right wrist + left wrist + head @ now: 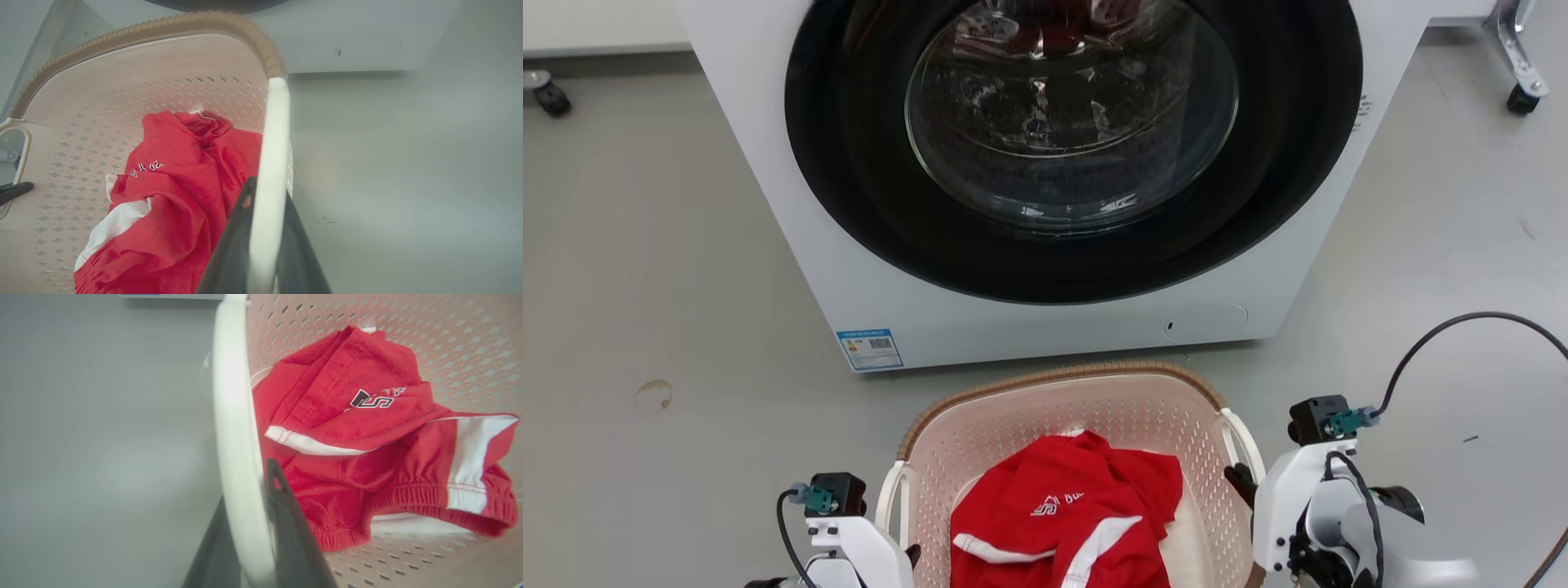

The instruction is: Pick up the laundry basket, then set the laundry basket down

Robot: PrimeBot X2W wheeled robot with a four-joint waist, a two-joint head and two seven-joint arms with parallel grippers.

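The left gripper (pixel 251 506) is pinched nearly shut on the left loop handle (pixel 233 416), a dark finger either side of it, and the right gripper (pixel 265 212) clamps the right loop handle (pixel 276 134) the same way. Between them is the laundry basket (pixel 1062 380), near the robot and just in front of the washing machine (pixel 849 269), with a red sports garment (pixel 1070 506) crumpled in its bottom. This looks like the pick-up step with both grips made, though I cannot tell whether the basket is off the grey floor (pixel 645 245); the next move calls for both arms to rise evenly, holding it level.
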